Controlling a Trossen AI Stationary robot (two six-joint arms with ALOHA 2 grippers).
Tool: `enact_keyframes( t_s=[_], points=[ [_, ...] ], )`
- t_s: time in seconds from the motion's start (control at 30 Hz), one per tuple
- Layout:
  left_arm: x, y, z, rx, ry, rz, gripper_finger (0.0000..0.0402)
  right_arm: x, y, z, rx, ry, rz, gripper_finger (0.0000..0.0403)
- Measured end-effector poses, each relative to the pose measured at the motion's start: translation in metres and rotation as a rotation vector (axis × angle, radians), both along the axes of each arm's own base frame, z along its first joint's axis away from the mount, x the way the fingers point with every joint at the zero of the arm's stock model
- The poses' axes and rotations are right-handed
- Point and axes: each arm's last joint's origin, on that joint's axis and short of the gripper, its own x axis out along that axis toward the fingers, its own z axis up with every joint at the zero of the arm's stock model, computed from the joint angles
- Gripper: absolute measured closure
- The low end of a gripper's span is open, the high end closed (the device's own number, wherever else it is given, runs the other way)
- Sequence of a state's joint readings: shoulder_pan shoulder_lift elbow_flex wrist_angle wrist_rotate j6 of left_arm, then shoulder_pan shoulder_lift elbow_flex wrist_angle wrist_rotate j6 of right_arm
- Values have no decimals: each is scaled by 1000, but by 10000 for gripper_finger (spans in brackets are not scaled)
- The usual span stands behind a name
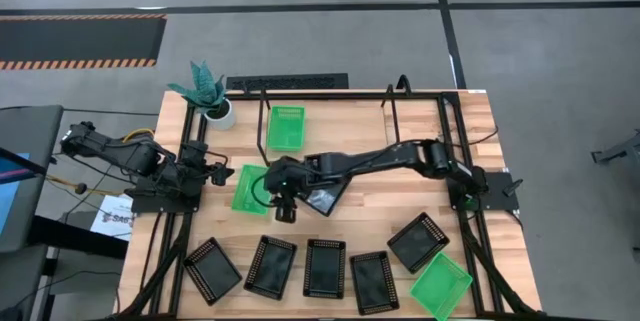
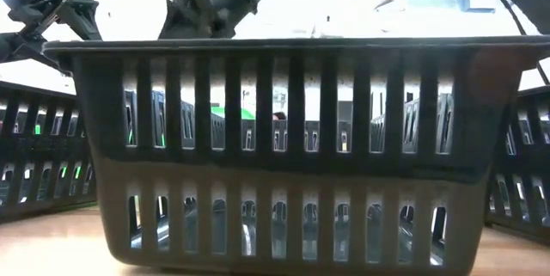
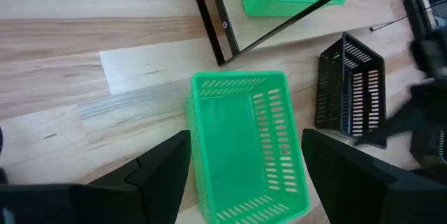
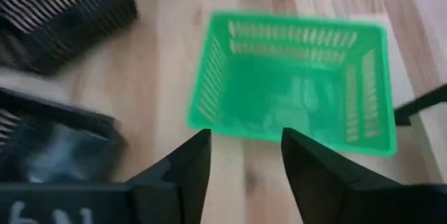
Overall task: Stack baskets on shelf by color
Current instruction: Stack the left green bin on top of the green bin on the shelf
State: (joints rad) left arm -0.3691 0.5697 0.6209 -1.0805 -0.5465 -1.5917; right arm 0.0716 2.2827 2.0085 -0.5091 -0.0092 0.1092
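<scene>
One green basket sits on the shelf at the table's far side. A second green basket rests flat on the table. My left gripper hovers open at its left end, one finger on each side of it, touching nothing. My right gripper is open just right of this basket, with nothing between its fingers. A black basket stands upright beside the right gripper.
Several black baskets lie in a row along the near edge, with a third green basket at the near right. One black basket fills the low view. A potted plant stands at the far left.
</scene>
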Motion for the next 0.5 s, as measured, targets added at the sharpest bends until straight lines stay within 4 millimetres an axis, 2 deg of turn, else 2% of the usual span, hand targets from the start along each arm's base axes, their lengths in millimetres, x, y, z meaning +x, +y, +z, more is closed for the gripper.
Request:
enact_keyframes(
  t_s=[0.1,0.23,0.5],
  points=[
    [0,0,0,0,7,-20,141,7,8,-11,-137,-41,135,186],
    [0,-1,0,-6,23,-64,141,9,17,-8,-299,-90,283,180],
    [1,-1,0,-6,24,-68,141,11,-3,-7,-503,-117,462,193]
  ],
)
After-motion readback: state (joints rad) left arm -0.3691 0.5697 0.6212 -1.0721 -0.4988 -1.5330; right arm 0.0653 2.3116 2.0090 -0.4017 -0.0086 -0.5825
